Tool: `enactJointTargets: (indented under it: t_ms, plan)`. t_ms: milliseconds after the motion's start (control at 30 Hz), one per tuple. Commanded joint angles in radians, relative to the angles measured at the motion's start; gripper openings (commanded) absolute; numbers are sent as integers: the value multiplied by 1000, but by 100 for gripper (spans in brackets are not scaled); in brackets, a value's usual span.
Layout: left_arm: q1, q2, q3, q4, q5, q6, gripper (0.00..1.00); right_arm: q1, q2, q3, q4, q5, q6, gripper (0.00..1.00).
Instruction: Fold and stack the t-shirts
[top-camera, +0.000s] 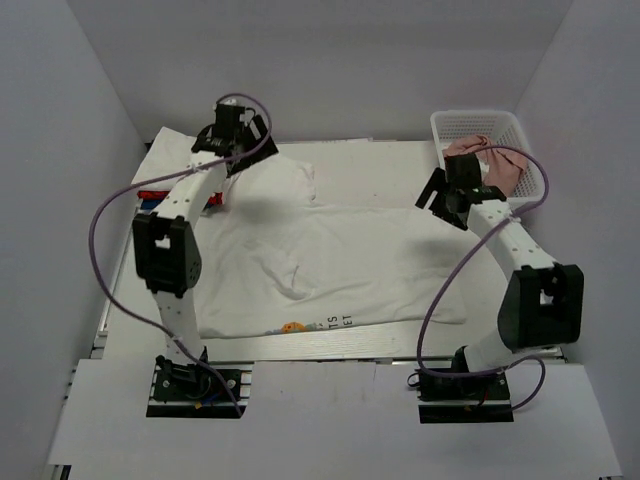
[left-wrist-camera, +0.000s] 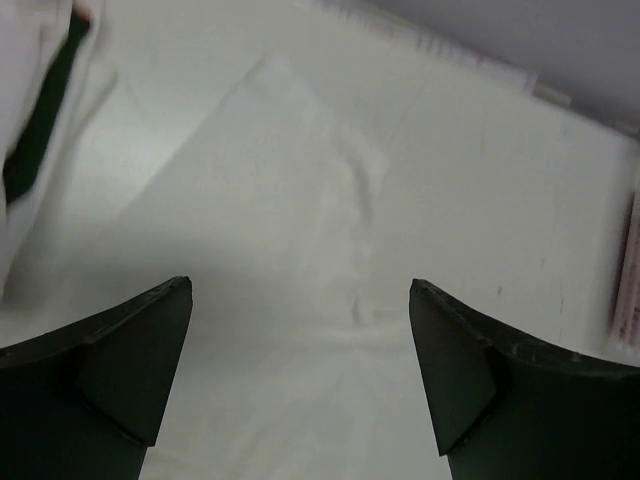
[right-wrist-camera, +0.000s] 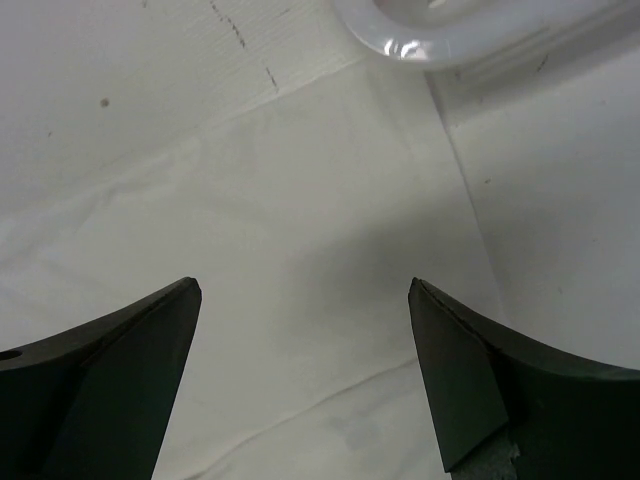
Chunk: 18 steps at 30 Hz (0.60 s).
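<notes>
White t-shirt (top-camera: 340, 260) lies spread flat over the middle of the tabletop (top-camera: 380, 160), wrinkled around its centre. A small orange print and dark lettering (top-camera: 335, 321) show at the shirt's near edge.

Left gripper (top-camera: 238, 140) is above the shirt's far-left corner, over a sleeve. Its jaws are wide apart with nothing between them, and the wrist view shows white cloth below.

Right gripper (top-camera: 447, 200) is above the shirt's right edge. Its jaws are also spread wide and hold nothing. The wrist view shows shirt fabric under them and a basket rim at the top.

White basket (top-camera: 520, 130) sits just beyond the shirt's far-right corner, with crumpled pinkish cloth (top-camera: 480, 160) inside.

Red and blue cloth (top-camera: 150, 200) peeks out just off the shirt's left edge. It is mostly hidden under a folded white cloth, so I can't tell the fold.
</notes>
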Motion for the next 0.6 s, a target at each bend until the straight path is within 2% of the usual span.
enactJointTargets:
  t_ms: [0,33,67,133,200,233,267,300,433,500,567]
  plan:
    - [-12,187,318,-53,-34,159,99,22,92,103,24,128,0,90]
    - [-12,254,403,-93,-34,170,99,35,105,123,29,134,2,90]
    - [-12,384,568,-107,-24,187,99,36,127,137,32,137,-3,90]
    - [-12,488,728,-93,-24,201,99,42,177,169,36,151,-5,90]
    - [-12,537,717,0,-13,215,99,45,203,187,23,174,-6,90]
    - [-12,537,630,66,-24,215,99,44,212,207,18,180,-6,90]
    - [-12,527,579,221,-33,215,99,52,221,210,21,186,-21,90]
    - [-12,527,550,276,-43,215,99,50,229,212,27,192,-14,90]
    - [-12,689,763,293,-93,187,99,53,246,217,47,208,-28,90]
    - [-22,737,760,350,-132,187,99,53,256,223,44,200,-28,90]
    - [-34,749,689,411,-189,187,99,55,267,209,29,186,-17,90]
